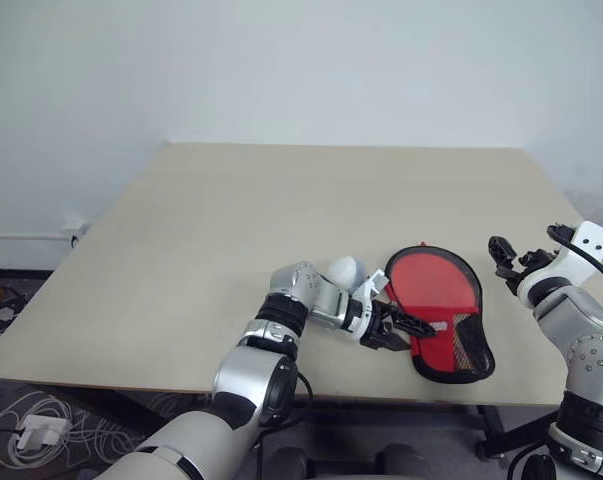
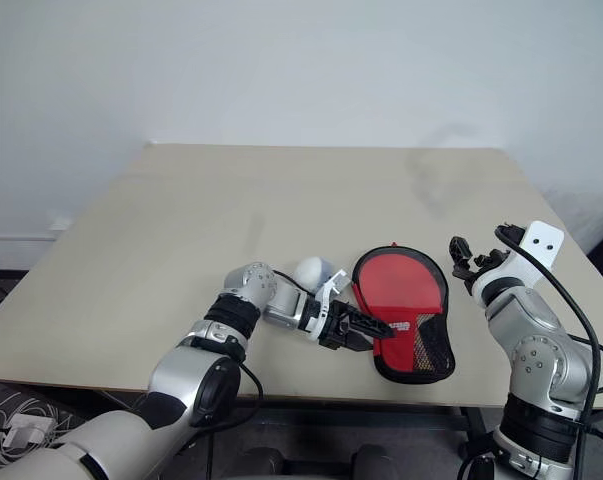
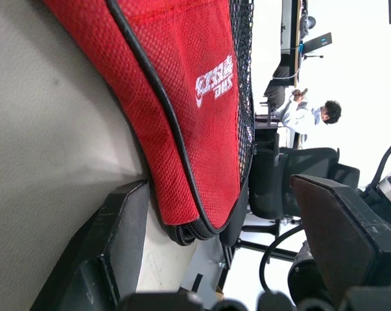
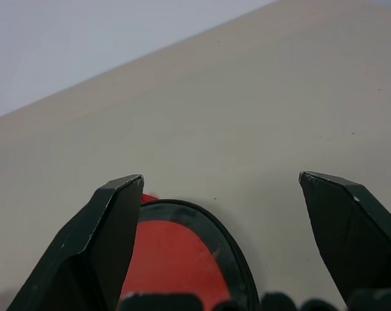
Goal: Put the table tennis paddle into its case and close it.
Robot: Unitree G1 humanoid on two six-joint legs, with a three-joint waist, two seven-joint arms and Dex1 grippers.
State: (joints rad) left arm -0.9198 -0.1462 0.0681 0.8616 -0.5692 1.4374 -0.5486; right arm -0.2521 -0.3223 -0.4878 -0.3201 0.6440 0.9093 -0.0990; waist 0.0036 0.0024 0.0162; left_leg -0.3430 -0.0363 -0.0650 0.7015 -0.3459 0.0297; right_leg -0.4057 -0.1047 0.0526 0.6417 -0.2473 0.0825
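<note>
black fabric and mesh mark the narrow end of the paddle-shaped zip case (image 1: 439, 312), which lies flat near the front edge of the pale beige table (image 1: 231, 230), its round end pointing away from the robot. through the clear side the round red rubber face of the table tennis paddle (image 1: 433, 287) shows, so the paddle looks to be inside already, with its handle end under the mesh; whether the zip is run shut i cannot tell.

the left gripper (image 1: 399, 327) reaches across from the left, low over the table, with its two black fingers spread either side of the case's narrow edge. in the left wrist view the red cloth with its small white logo and black piping runs between the fingers (image 3: 111, 246), one lying along the table beside the cloth and the other well off it, so nothing is pinched. it sits there, i judge, because the zip or the open seam is at that end.

a little farther out, on the right, the right gripper (image 1: 526, 252) hangs above the table just past the case's round rim, fingers wide apart and empty, likely waiting to steady the case.

beyond them the tabletop runs back to a plain white wall (image 1: 311, 70).
</note>
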